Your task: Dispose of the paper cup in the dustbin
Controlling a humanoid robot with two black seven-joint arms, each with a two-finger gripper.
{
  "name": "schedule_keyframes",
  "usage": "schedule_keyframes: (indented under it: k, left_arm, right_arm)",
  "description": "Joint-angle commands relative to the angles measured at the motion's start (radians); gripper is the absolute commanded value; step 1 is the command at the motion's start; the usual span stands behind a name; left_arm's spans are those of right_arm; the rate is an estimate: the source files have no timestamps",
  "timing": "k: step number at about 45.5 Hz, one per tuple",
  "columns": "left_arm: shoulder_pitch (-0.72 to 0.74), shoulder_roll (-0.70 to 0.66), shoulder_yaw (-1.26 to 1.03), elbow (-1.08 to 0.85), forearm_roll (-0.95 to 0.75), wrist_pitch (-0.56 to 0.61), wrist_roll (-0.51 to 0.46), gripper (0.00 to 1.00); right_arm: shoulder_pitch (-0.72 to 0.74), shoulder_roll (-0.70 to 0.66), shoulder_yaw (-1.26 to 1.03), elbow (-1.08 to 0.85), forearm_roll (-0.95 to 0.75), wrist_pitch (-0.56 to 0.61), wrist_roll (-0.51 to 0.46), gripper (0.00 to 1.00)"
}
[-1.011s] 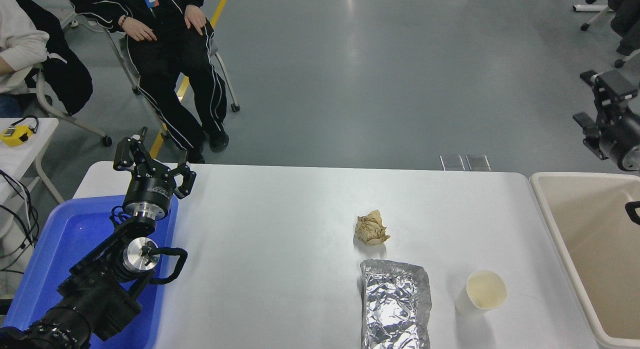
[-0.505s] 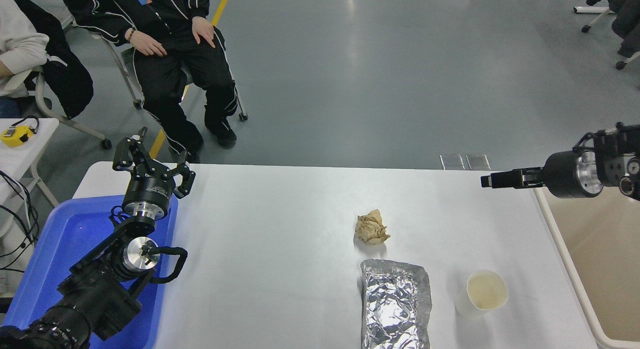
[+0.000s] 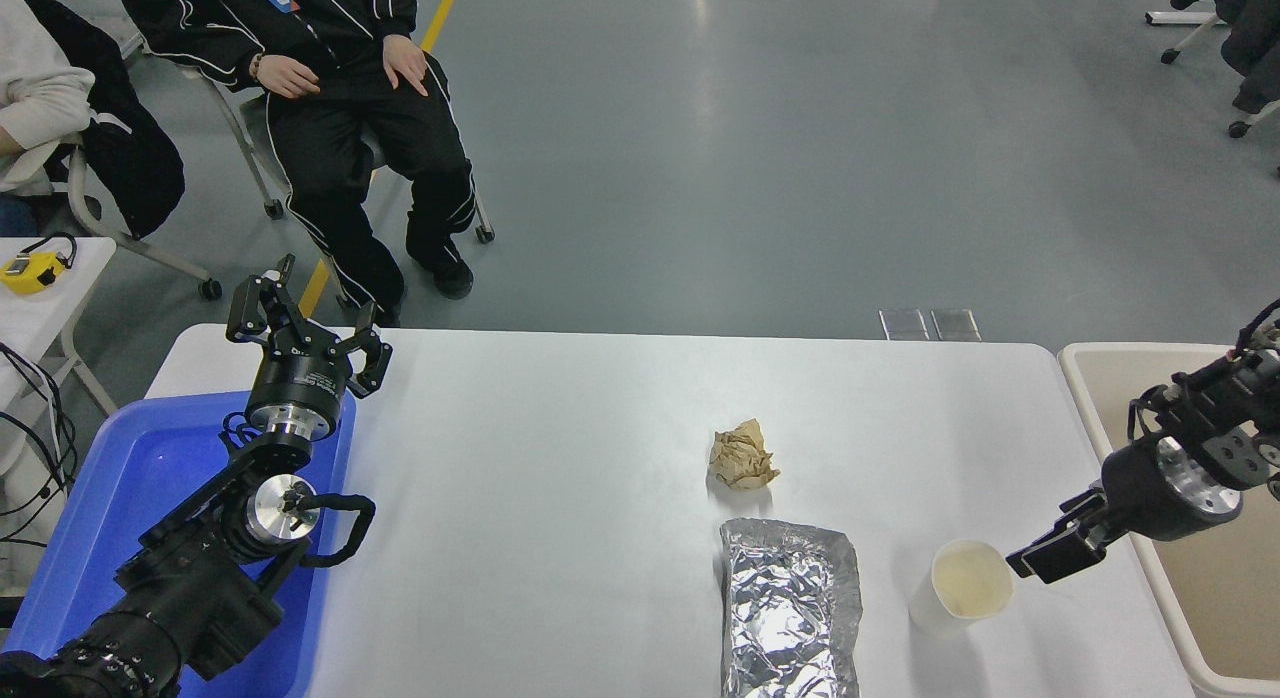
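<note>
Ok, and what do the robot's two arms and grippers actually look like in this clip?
Both arms are black with bare silver metal joint discs. The left gripper has black linkage jaws on a round black wrist with a silver collar, and a black cable loops beside its joint. The right gripper is black and blocky on a rounded black housing, with thin black cables behind.

A: Any legible text or numbers?

B: None I can read. The left gripper (image 3: pixel 308 330) has a small pale marking on its black body, too small to make out.

A: The paper cup (image 3: pixel 965 581)? The dustbin (image 3: pixel 1085 398)?

B: Both plain, no print. Same for the foil packet (image 3: pixel 790 608) and the blue tub (image 3: pixel 120 478).

A: Floor signs?

B: Only a yellow line (image 3: pixel 440 13) on the floor, no lettering.
</note>
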Motion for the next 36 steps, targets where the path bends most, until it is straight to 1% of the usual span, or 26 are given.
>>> schedule_keyframes:
  k: [1, 4, 9, 12, 16, 28, 34, 36]
  left_arm:
    - [0.0, 0.0, 0.0, 0.0, 0.0, 0.0, 0.0, 1.0]
    - [0.0, 0.0, 0.0, 0.0, 0.0, 0.0, 0.0, 1.0]
    - [0.0, 0.0, 0.0, 0.0, 0.0, 0.0, 0.0, 1.0]
    - [0.0, 0.0, 0.0, 0.0, 0.0, 0.0, 0.0, 1.0]
    - [0.0, 0.0, 0.0, 0.0, 0.0, 0.0, 0.0, 1.0]
    - [0.0, 0.0, 0.0, 0.0, 0.0, 0.0, 0.0, 1.0]
    - [0.0, 0.0, 0.0, 0.0, 0.0, 0.0, 0.0, 1.0]
    - [0.0, 0.0, 0.0, 0.0, 0.0, 0.0, 0.0, 1.0]
  right_arm:
    - [-0.108, -0.004, 0.122, 0.009, 0.101, 0.004, -0.009, 0.99]
    - [-0.122, -0.002, 0.122, 0.003, 0.187, 0.004, -0.023, 0.99]
    - [-0.148, 0.0, 0.128, -0.02, 0.235, -0.007, -0.061, 0.99]
    - [-0.171, 0.0, 0.13, -0.054, 0.238, -0.019, -0.064, 0.99]
    - [-0.213, 0.001, 0.13, -0.092, 0.238, -0.073, -0.064, 0.99]
    - [-0.326, 0.021, 0.13, -0.13, 0.238, -0.186, -0.064, 0.99]
    - [-0.357, 0.055, 0.13, -0.166, 0.239, -0.222, -0.064, 0.97]
    - [-0.365, 0.059, 0.13, -0.17, 0.239, -0.231, -0.064, 0.94]
